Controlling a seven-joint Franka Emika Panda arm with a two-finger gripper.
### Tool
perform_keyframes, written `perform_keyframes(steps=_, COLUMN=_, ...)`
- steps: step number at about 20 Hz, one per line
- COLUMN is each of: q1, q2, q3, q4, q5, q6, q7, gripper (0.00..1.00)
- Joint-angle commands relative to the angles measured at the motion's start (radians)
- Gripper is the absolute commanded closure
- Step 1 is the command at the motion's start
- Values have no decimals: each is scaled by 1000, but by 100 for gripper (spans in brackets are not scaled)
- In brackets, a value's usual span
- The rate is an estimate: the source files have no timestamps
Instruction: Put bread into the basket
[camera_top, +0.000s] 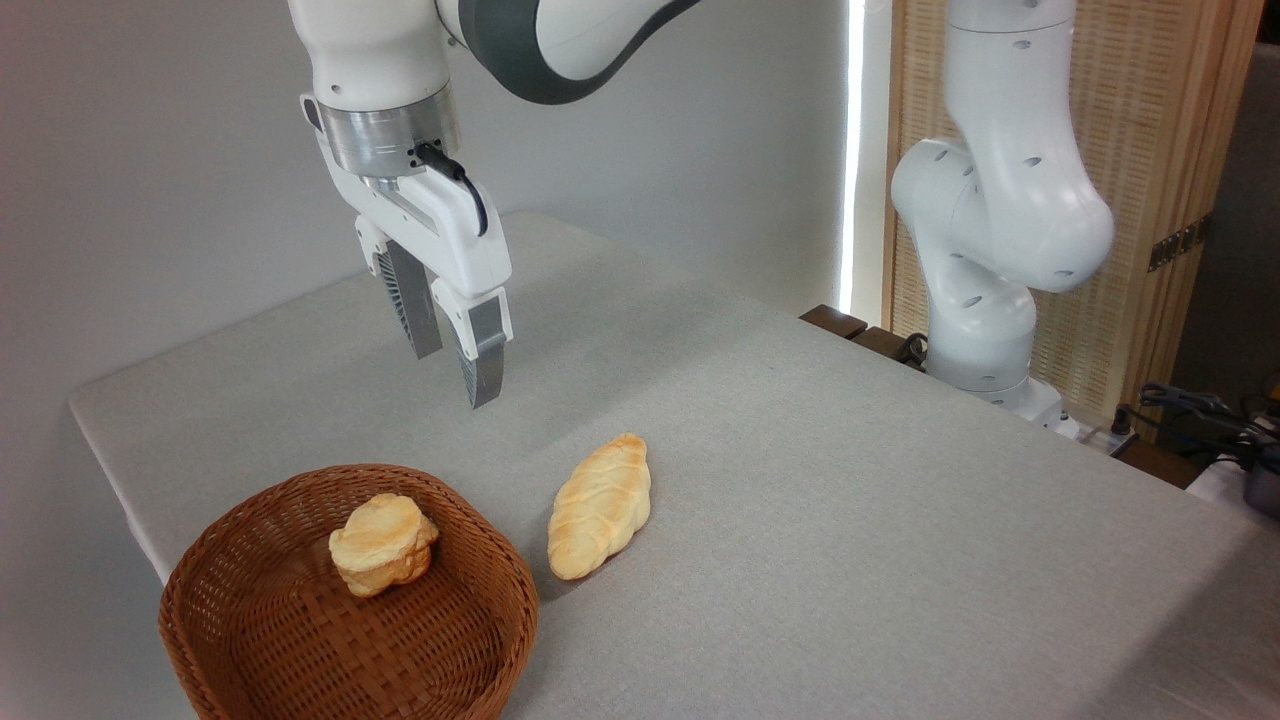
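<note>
Camera: bread beside basket (on table); jaws apart, empty.

The arm is glossy white with rounded, bulbous joint housings, dotted with small dark recessed screw holes. A dark grey band curves around one upper link. A brushed silver metal ring sits at the wrist, where a black cable plugs in. The white hand carries two grey ribbed fingers.
</note>
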Motion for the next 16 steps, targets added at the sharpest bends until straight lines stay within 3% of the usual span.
perform_keyframes(steps=1, q1=4, q2=10, q3=10, q4=14, q5=-5, q6=-16, q7=8, gripper=0)
perform_keyframes(steps=5, q1=8, q2=19, q3=13, q4=14, q5=-3, q6=-20, q7=10, gripper=0)
perform_keyframes(steps=11, q1=9, q2=26, q3=13, q4=3, q5=41, q6=-10, q7=11, gripper=0)
perform_keyframes(steps=16, q1=11, q2=-54, q3=59, q4=-102, q5=78, q6=25, q7=11, gripper=0)
